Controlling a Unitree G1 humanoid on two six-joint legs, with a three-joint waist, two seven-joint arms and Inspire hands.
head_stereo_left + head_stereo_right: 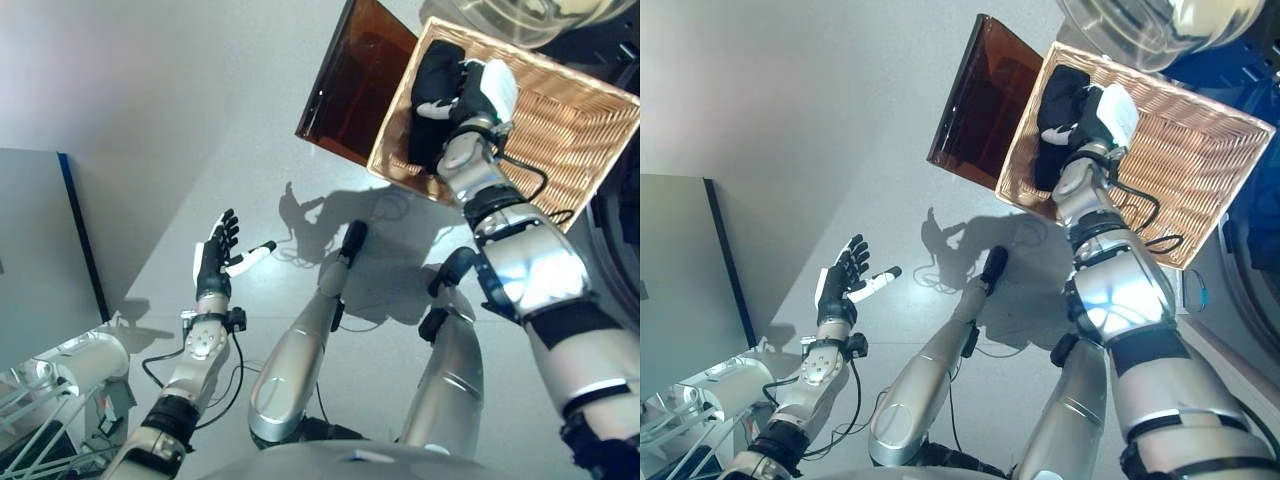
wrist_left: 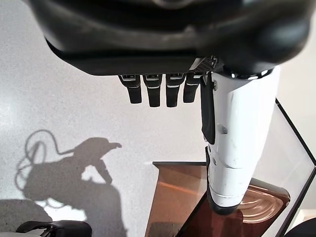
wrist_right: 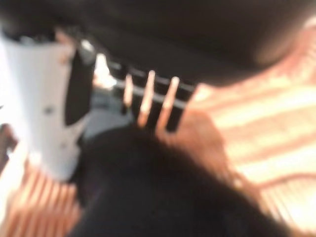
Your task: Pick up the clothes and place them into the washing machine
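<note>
A pile of dark clothes (image 1: 435, 75) lies at the near end of the shallow wicker basket (image 1: 570, 130), which rests beside the dark brown box (image 1: 350, 80). My right hand (image 1: 485, 90) reaches into the basket and lies on the clothes. In the right wrist view its fingers (image 3: 148, 98) point straight at the dark cloth (image 3: 163, 192), with the white-covered thumb (image 3: 49, 113) beside it. My left hand (image 1: 212, 260) hovers open and empty over the grey floor, far from the basket. It also shows in the left wrist view (image 2: 173, 34).
The washing machine's glass door (image 1: 520, 20) shows above the basket and its dark body (image 1: 625, 230) at the right edge. A grey panel (image 1: 40, 260) and a white device on a rack (image 1: 70, 370) stand at the lower left.
</note>
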